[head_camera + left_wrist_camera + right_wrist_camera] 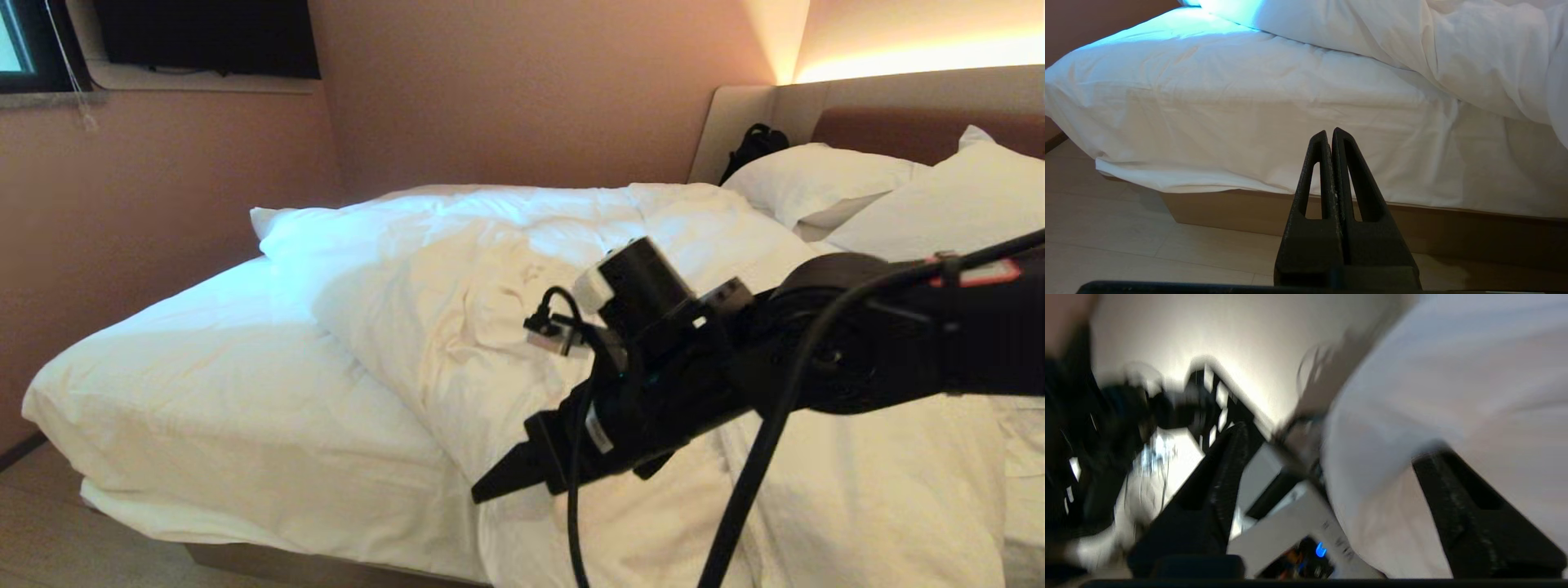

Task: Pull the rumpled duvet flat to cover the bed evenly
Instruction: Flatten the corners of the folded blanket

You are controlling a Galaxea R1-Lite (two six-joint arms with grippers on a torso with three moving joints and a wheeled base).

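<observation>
1. My right gripper (pixel 1331 465) is spread wide, white cloth between the fingers.
2. Duvet (pixel 506 278) lies bunched mid-bed (pixel 245 563), foot bare.
3. Regrip the near edge low and pull evenly footward.
4. Left gripper (pixel 1330 136) is pressed together, parked.

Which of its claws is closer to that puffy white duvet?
Right. The right gripper hangs open over the rumpled white duvet, fabric between its fingers; the left gripper sits shut, low beside the bed, apart from it.

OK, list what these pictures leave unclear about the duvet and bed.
- Head view: the right arm hides the duvet beneath it; the frame's lower edge cuts off its near edge.
- Right wrist view: motion blur; whether white fabric touches the right gripper is unclear.
- Left wrist view: only one corner of the bed shows.
</observation>
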